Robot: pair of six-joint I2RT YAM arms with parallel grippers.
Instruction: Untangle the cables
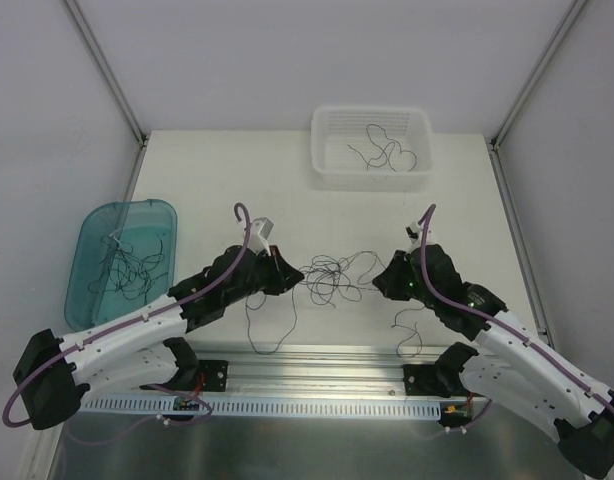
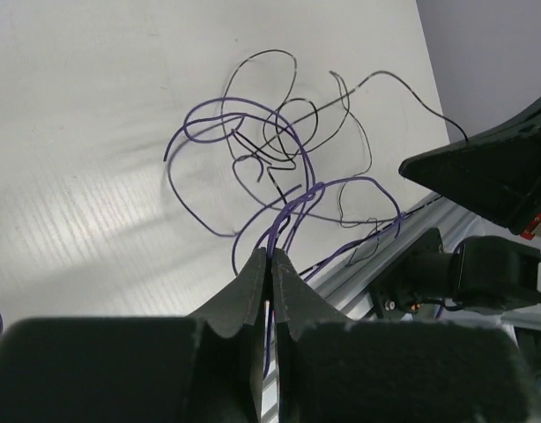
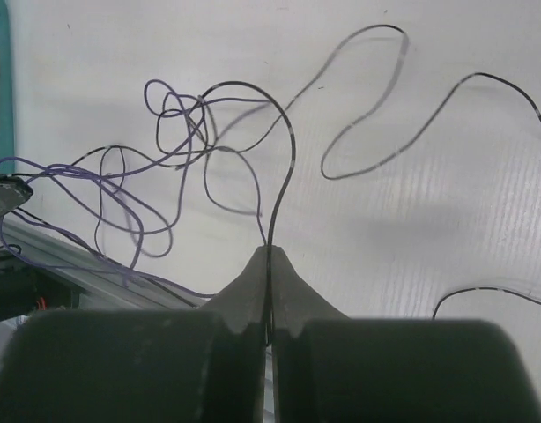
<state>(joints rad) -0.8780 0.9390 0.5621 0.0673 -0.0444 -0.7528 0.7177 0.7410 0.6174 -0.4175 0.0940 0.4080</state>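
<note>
- desk (image 1: 237,180): flat white matte top, faint ribbed texture showing in both wrist views, soft shadows only.
- room: pale grey-white panels (image 1: 287,60) close in the back and both sides; bare metal frame posts (image 1: 107,70) run diagonally down to the desk's far corners.
- aluminium rail (image 1: 317,365) runs across the near edge, behind both grippers, with the arm bases bolted to it.
- cables (image 1: 332,278): a loose clump of thin purple and black loops lying on the desk, directly between the two grippers.
- left gripper (image 2: 270,256): fingers pressed together, pinching purple strands that run straight ahead into the clump.
- right gripper (image 3: 270,251): fingers pressed together on a single black strand that arcs forward into the clump.
- loose ends trail back from under each gripper toward the rail.
- teal tub (image 1: 127,204): translucent, well off to the outer side of the left gripper, at the desk's left edge.
- tub wires (image 1: 127,268): a dark curly pile inside it.
- white basket (image 1: 372,175): slotted walls, far ahead of both grippers at the back edge, a bit nearer the right gripper's side.
- basket wires (image 1: 385,152): a few dark strands inside it.
</note>
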